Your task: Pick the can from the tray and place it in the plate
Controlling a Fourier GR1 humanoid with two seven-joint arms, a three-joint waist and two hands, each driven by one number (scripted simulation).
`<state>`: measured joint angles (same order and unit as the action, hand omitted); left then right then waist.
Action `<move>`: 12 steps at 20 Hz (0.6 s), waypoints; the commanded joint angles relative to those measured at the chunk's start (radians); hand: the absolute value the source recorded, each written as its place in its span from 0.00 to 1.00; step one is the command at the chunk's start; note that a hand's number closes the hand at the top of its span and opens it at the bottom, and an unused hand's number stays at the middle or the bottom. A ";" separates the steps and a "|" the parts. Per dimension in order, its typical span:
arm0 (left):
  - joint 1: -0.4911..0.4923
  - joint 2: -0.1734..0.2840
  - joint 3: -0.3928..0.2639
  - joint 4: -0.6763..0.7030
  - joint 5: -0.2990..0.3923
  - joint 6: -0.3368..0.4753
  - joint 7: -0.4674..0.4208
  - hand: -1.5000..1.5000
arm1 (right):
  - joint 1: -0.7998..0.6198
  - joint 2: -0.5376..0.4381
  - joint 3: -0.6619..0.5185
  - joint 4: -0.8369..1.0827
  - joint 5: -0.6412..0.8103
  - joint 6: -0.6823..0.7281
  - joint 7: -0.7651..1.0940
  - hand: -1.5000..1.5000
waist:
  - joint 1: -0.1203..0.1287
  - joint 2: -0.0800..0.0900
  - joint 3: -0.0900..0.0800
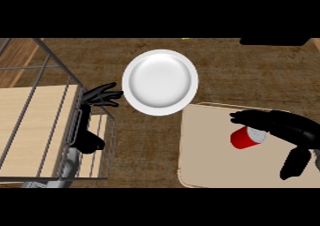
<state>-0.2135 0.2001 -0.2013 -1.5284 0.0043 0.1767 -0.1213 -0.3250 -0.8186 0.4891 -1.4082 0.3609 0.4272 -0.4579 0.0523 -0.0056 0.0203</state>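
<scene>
A red can with a silver top is on the beige tray at the lower right. My right hand hovers at the can's upper right. Its fingers stretch left over the can's top and hide part of it, while the thumb hangs well apart below, so the hand is open. The white round plate lies on the counter up and to the left of the tray. My left hand rests open just left of the plate, fingers spread toward its rim.
A metal wire rack over a pale wooden board fills the left side, and my left forearm comes up along its right edge. A dark object sits at the top right. Brown counter lies between rack and tray.
</scene>
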 commanded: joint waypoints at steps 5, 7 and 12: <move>0.160 -0.004 0.052 0.142 0.041 0.034 0.184 0.50 | -0.018 0.043 0.031 0.040 0.050 -0.019 0.006 1.00 | 0.004 0.022 -0.018; 0.132 -0.011 0.052 0.152 0.034 0.037 0.195 0.50 | -0.029 0.056 0.052 0.030 0.083 -0.046 -0.026 1.00 | -0.007 0.023 -0.017; 0.147 -0.015 0.049 0.143 0.032 0.028 0.204 0.50 | -0.052 0.075 0.031 0.063 0.101 -0.097 -0.059 1.00 | -0.008 0.023 -0.017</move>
<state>-0.2040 0.1914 -0.1863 -1.5379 -0.0006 0.1706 -0.1038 -0.3711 -0.7528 0.5232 -1.3616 0.4419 0.3642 -0.4908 0.0444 -0.0074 0.0212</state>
